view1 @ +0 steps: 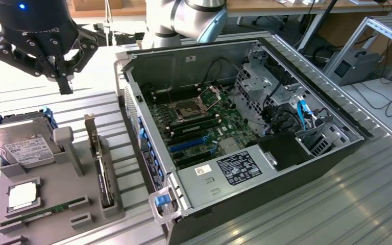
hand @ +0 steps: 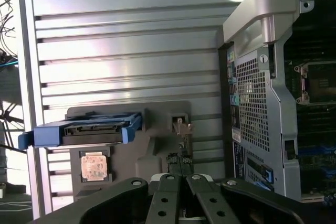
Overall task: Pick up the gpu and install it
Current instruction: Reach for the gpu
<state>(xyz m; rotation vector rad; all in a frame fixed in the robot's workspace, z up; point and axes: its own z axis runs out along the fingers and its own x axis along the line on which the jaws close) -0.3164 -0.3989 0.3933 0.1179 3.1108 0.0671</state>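
Note:
The gpu [view1: 100,171] is a thin dark card standing on edge in a slot of the grey holder tray [view1: 67,206], its silver bracket [view1: 90,127] at the far end. My gripper [view1: 65,88] hangs above the table beyond the tray, off the card's bracket end, shut with nothing between its fingers. In the wrist view the fingers [hand: 169,190] are pressed together, and the gpu [hand: 178,160] shows edge-on past them with its bracket [hand: 181,126].
An open computer case [view1: 141,120] lies on the exterior view's right, with the motherboard [view1: 203,127] exposed. On the tray are a hard drive [view1: 20,145] in a blue caddy, a CPU [view1: 22,196] and a green RAM stick [view1: 43,212]. The table is ribbed metal.

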